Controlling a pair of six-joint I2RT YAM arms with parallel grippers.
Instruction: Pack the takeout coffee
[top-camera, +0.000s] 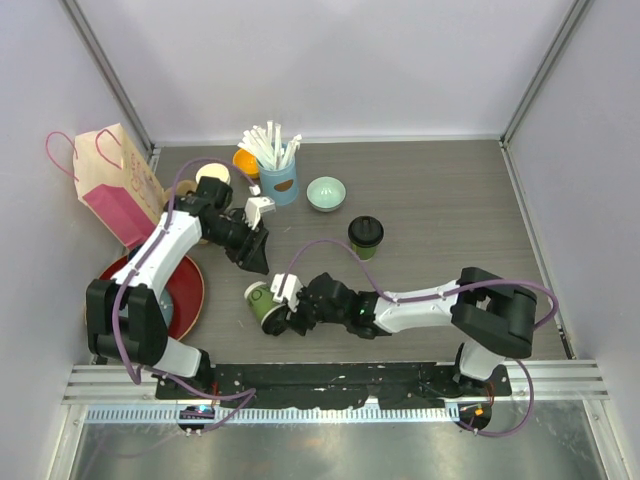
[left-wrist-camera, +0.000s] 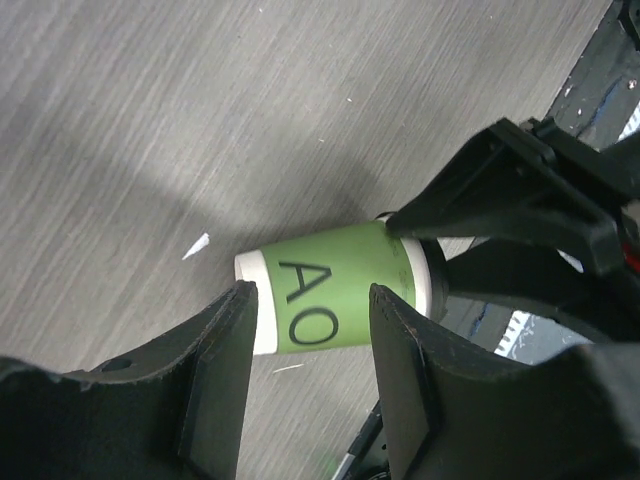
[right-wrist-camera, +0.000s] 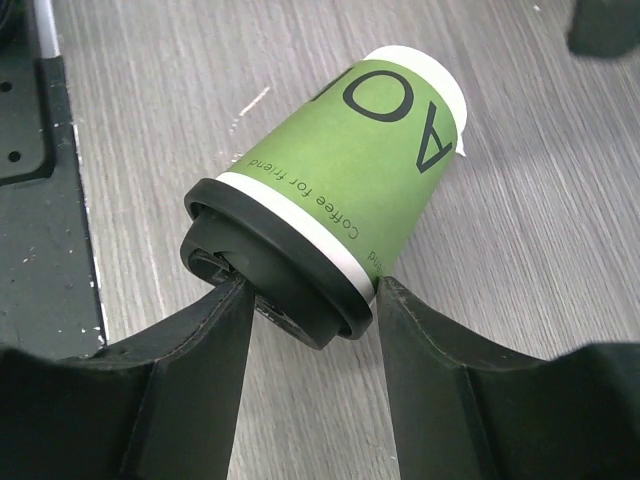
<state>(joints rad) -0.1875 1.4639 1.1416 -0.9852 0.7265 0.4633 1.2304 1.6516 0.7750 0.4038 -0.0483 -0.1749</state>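
green cup (right-wrist-camera: 350, 150) lies tipped, white-rimmed, black lid (right-wrist-camera: 290, 262) pinched by right gripper (right-wrist-camera: 312, 290); left gripper (left-wrist-camera: 312, 295) spread apart.

The green cup (right-wrist-camera: 340, 160), lying on its side near the near edge of the surface (top-camera: 450, 200), bears large dark letters "AO" on its wall. A small line, "Coffee for friend", runs beside its lidded end. Any print on the pink bag (top-camera: 115, 185) is too faint to read.

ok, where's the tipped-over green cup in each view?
Top external: tipped cup lies lower centre-left, white base pointing up-left.
Left wrist: cup sits centre frame, framed by the left claw.
Right wrist: cup fills the centre, black lid nearest the camera.
Shared landmark: the right claw pinching that lid shows in all three views.
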